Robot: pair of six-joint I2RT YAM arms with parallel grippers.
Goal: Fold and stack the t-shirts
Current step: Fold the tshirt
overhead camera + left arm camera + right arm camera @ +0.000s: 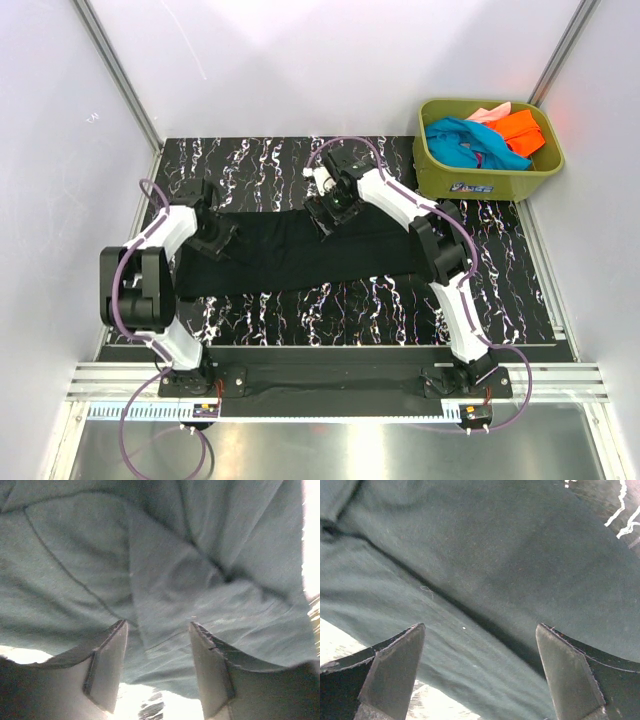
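Top external view: black shirt (300, 255) lies part-folded on worktop (500, 290); left tool (157, 625) and right tool (480, 626) apart, empty; coloured shirts (465, 140) wait in tub (432, 178).

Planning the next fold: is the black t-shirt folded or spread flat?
Partly folded: the black t-shirt lies as a long narrow band across the table, with one layer's edge over another in the right wrist view.

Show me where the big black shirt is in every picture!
Top external: the large black cloth t-shirt lies stretched across the picture's middle.
Left wrist: it fills nearly the whole picture.
Right wrist: it fills most of the picture.
Shared landmark: the black, white-veined tabletop, also in the right wrist's top-right corner.
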